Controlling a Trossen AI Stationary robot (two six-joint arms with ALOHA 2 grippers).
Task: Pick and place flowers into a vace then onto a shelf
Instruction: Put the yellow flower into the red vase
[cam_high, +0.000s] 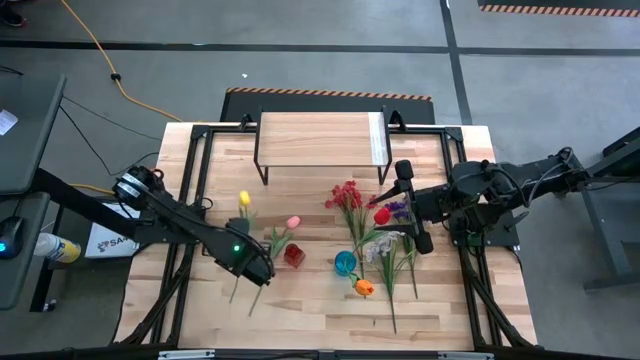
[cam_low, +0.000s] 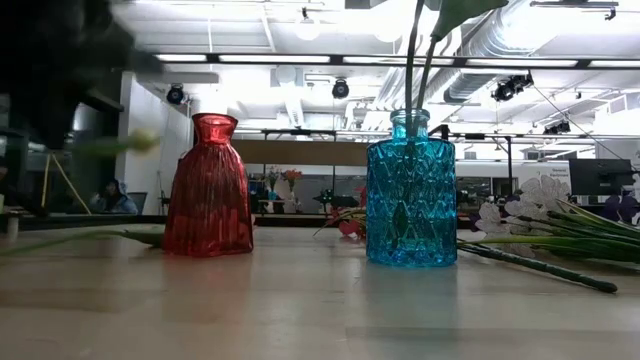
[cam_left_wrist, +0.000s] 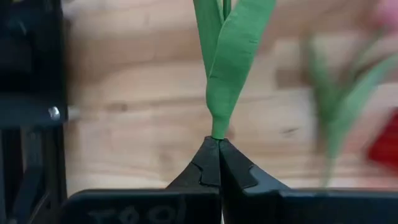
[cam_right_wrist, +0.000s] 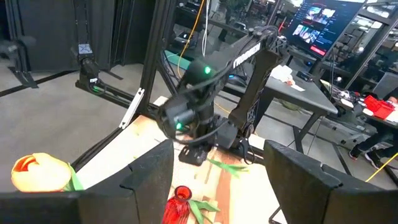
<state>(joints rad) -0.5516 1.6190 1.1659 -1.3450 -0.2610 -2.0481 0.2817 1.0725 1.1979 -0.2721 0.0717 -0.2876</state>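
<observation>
My left gripper (cam_high: 258, 270) (cam_left_wrist: 219, 140) is shut on the yellow tulip (cam_high: 244, 198). Its blurred head (cam_low: 145, 140) is up off the table, left of the red vase (cam_high: 294, 255) (cam_low: 208, 185). The pink tulip (cam_high: 293, 222) lies on the table beside it. An orange tulip (cam_high: 364, 287) (cam_right_wrist: 37, 171) stands with its stem in the blue vase (cam_high: 345, 263) (cam_low: 410, 190). My right gripper (cam_high: 411, 207) (cam_right_wrist: 219, 158) hangs open above the purple spray (cam_high: 398, 210) and the whitish spray (cam_high: 385, 245). The shelf (cam_high: 320, 138) stands at the table's far side. My left gripper pinches the yellow tulip between its two fingertips, low on a green leaf (cam_left_wrist: 217, 127) where the leaf narrows toward the stem. The leaf and stem run away from the fingers toward the table's far side. The flower head is off the table.
A red cluster (cam_high: 345, 195) and a red tulip (cam_high: 382, 215) lie on the table between the shelf and the blue vase. Several long stems (cam_low: 540, 262) spread across the table to the right of the blue vase. Black frame rails (cam_high: 190, 200) run along the table's sides.
</observation>
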